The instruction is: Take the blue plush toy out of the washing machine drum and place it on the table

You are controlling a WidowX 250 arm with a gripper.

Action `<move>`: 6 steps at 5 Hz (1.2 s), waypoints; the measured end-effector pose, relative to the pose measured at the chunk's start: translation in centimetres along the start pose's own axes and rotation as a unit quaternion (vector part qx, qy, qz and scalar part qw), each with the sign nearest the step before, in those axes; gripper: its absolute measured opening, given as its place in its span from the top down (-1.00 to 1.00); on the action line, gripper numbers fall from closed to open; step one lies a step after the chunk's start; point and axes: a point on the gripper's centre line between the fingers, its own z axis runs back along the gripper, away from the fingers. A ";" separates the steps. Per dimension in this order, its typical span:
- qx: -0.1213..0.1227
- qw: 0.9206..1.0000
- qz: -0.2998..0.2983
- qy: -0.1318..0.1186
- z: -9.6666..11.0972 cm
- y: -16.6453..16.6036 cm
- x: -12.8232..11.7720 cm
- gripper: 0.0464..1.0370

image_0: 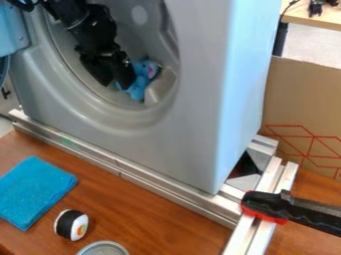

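The hand [116,83] is hanging down inside the round opening of the washing machine [190,122], close against a blue soft toy; whether it is open, closed or gripping the toy, I cannot tell. The washing machine is standing over the wooden surface [150,211], with brown cardboard [303,107] rising behind it at the right. Metal rails [136,173] are running along the machine's lower edge and out toward the front right. A blue cloth [35,191] is lying on the surface at the left, and a black and red clamp [269,206] is resting across the rails at the right. The soft toy [141,85] is sitting low in the opening, just beside the hand — its pink patch facing outward. Near the front, a round tin [103,248] and a small black-and-white roll [71,224] are sitting close together.

As I judge it, the curved wall is leaving little room around the toy: a push from the side could be sliding it deeper, or pressing it into the lower rim. A shallow pinch on the soft fabric could be slipping — and a steep lift could be knocking the arm [80,25] against the opening's edge.
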 end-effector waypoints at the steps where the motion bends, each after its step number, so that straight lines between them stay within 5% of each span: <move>1: -0.013 1.000 -0.005 -0.013 0.1 -0.4 0.5 -0.74; 3: -0.013 1.000 0.007 -0.023 0.1 -0.5 0.6 0.41; 4: -0.016 0.999 0.014 -0.029 0.6 -1.2 0.3 0.80; 5: -0.015 0.999 0.010 -0.035 2.6 -1.7 -0.5 0.94; 6: 0.021 0.999 0.018 -0.022 5.7 -2.1 -2.0 0.95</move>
